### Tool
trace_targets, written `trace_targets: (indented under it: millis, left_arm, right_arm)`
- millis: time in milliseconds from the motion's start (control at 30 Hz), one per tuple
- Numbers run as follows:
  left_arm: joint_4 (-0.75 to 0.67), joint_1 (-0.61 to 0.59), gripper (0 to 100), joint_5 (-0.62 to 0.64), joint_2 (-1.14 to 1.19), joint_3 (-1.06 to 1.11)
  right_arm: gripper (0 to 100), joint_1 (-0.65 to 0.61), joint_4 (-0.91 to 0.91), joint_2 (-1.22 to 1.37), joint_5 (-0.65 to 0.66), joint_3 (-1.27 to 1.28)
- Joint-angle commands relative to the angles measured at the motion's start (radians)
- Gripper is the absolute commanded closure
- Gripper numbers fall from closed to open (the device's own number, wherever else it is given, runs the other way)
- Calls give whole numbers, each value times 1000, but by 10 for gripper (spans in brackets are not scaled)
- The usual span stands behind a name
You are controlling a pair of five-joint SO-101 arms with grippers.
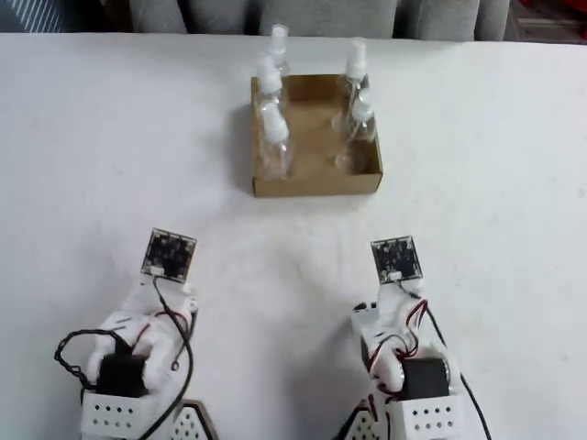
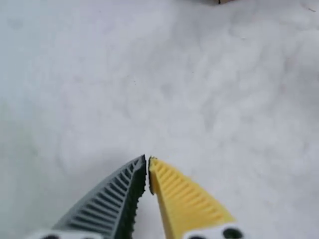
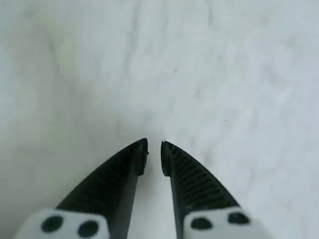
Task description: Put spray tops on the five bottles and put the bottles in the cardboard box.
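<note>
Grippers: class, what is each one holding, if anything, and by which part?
Nothing is held. The left gripper and the right gripper are both empty, above the table.

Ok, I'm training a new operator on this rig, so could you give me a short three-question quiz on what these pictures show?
1. How many bottles stand in the cardboard box?
2. True or false: the left gripper is shut on a bottle.
3. Where is the right gripper? A) over bare table, B) inside the box, C) gripping a bottle.

Key: 1. Five. 2. False: it is shut and holds nothing. 3. A.
</note>
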Motion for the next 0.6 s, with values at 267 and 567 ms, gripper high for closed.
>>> trace_targets:
  millis: [267,567]
  left_arm:
    - [123,-5,976,-11,-8,-2]
    - [123,-5,976,-11,-8,-2]
  right_arm:
    - [982,-15,7,-8,9,9]
    - [981,-15,7,-8,9,9]
